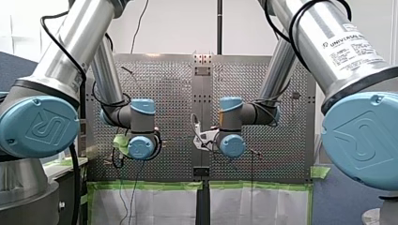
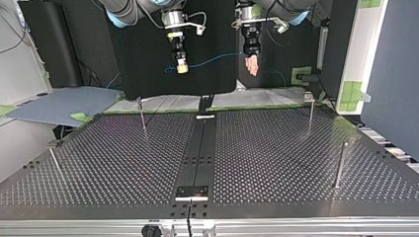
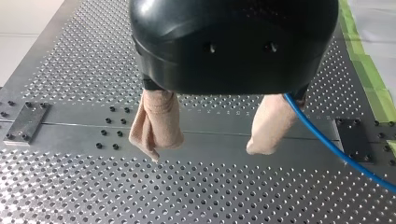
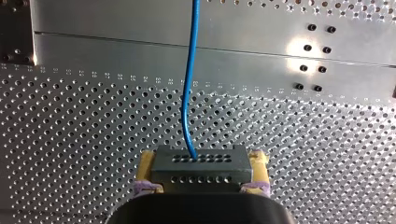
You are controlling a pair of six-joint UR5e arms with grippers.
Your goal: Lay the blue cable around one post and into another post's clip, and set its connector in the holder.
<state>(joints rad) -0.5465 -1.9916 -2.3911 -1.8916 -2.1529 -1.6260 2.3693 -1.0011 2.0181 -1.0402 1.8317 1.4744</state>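
Our right hand clamps the dark perforated connector; left hand wide, so thin blue cable may slip free.

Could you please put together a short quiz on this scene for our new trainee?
1. True or false: my right gripper holds the connector between its yellow pads.
2. Where does the blue cable run? A: around a post. B: through the air from the connector toward my left gripper. C: flat along the table.
3. Fill in: my left gripper's beige fingers stand ____ (open or shut).
Key: 1 true; 2 B; 3 open.
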